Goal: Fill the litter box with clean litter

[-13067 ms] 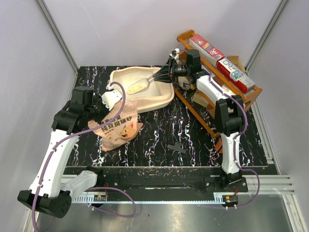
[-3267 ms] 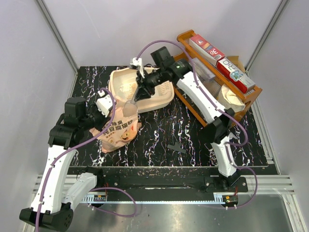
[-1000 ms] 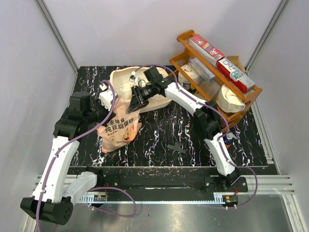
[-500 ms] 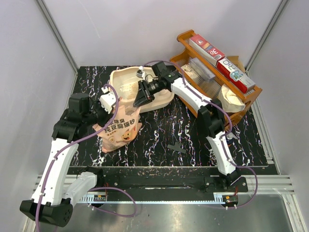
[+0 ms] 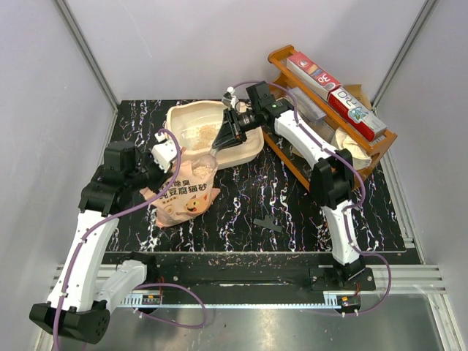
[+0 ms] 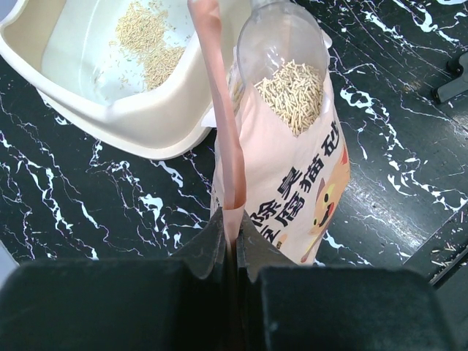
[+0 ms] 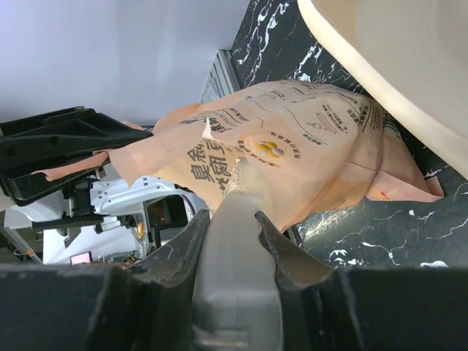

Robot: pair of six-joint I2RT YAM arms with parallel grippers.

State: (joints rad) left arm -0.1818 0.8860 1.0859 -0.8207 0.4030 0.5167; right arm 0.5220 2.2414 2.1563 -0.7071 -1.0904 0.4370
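On a black marble-patterned table (image 5: 241, 183), the right gripper (image 7: 234, 219) clamps the handle of a clear plastic scoop (image 6: 281, 58), whose bowl carries a small heap of pale tan pellets and hangs over the open top of a pink-orange litter bag (image 5: 183, 196). The bowl sits just beside the near wall of the litter box (image 5: 245, 150). The left gripper (image 6: 230, 227) is pinched tight on the bag's upper edge, drawing it up into a taut strip and holding the bag upright. Seen from above, the cream litter box sits at about 11 o'clock on the table with the bag at its 7 o'clock, the bag's top against the box's near wall. The clean litter (image 6: 146, 44) lies as a loose scatter on the tray floor, leaving much of that floor bare; the pellets in the scoop are a second, smaller share. From the right wrist, the bag's printed panel fills the middle of the view and the box's rim curves across the 2 o'clock corner. A brown wooden rack (image 5: 380, 142) loaded with boxes stands at 2 o'clock on the table, just beyond the right arm.
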